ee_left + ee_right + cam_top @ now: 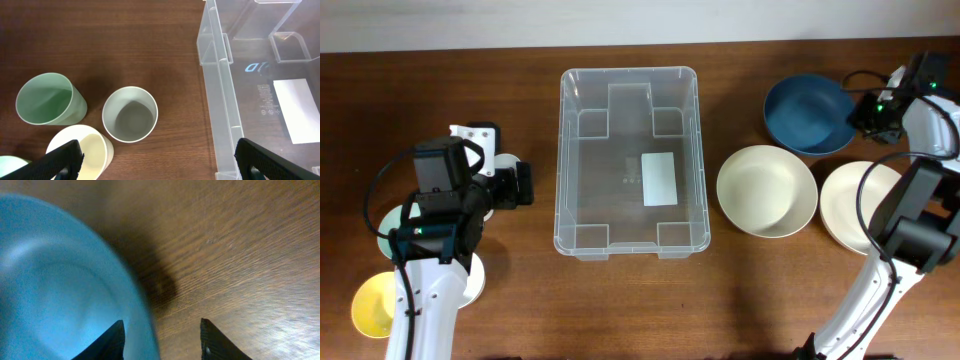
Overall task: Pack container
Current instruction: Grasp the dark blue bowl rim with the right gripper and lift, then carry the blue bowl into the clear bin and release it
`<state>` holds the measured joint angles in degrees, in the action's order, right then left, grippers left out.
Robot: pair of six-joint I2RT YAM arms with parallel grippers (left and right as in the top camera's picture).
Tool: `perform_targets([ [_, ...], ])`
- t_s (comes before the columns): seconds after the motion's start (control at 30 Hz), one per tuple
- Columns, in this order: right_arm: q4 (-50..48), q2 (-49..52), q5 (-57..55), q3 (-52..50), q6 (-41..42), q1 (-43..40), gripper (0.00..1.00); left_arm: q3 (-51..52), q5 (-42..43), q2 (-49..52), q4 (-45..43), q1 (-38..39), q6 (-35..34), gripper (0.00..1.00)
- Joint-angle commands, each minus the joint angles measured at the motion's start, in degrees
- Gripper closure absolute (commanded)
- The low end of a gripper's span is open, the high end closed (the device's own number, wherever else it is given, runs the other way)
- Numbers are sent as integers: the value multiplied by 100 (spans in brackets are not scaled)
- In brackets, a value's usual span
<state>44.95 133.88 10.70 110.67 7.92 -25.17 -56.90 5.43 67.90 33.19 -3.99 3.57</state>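
From above, the container (610, 195) sits empty at mid-desk, a clear rigid plastic bin with rounded corners, moulded ledges and a white label (660, 178), its long axis running from the near edge to the far edge. It lies between the arms; the left pincer (520, 185) is just beside its left wall, while the right pincer (868, 112) is farther off at the rim of a matte blue bowl (808, 115), with two cream bowls (766, 190) between and near. In the left wrist view the left pincer (160, 165) is released, jaws spread wide over a white cup (130, 114); a green cup (47, 99) and a cream cup (82, 147) stand close, and the container (250, 100) rises to the right. In the right wrist view the right pincer (160, 342) is closing, jaws straddling the smooth edge of the blue bowl (60, 280) on the grained wooden desk (240, 240).
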Motion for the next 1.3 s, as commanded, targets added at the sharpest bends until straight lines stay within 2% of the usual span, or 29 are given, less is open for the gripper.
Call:
perform_targets([
  [0.0,-35,350,306,-11,-39,42,60,-116,81,13,-20,-28,-52,1],
  [0.23,-37,483,413,-11,-35,46,96,-116,81,13,-22,-28,-52,1],
  [0.7,175,173,1169,313,-37,44,96,-116,79,13,-120,-28,-52,1],
  [1.03,1773,-686,1182,1825,-479,398,96,-116,79,13,-127,-28,-52,0],
  [1.27,2811,-955,942,2575,-946,1462,96,-116,79,13,-127,-28,-52,0],
])
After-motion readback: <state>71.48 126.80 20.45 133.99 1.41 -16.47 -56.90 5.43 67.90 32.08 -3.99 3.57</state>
